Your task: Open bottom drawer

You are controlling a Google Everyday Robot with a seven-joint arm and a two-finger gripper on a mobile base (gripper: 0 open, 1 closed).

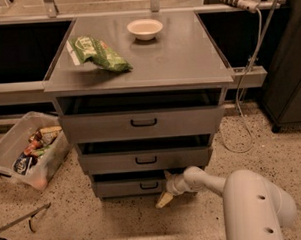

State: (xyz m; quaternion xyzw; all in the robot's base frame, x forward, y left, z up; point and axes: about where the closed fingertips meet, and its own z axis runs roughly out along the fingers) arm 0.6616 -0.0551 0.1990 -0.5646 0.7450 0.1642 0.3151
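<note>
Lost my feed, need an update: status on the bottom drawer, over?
Gripper low at the bottom drawer front, just right of handle. Drawer barely out, if at all. Nothing on the floor in its path.

I've got matt grey metal on the bottom drawer [118,188], and my gripper [165,187], smooth pale plastic, sits at its right end. Cabinet top [182,55] has a dull metal sheen; green snack bag [100,53] is glossy; floor [256,137] is speckled stone.

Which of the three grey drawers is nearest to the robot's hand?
The bottom drawer, the narrowest and lowest front. The hand is before its right half; the middle drawer and top drawer are higher up.
</note>
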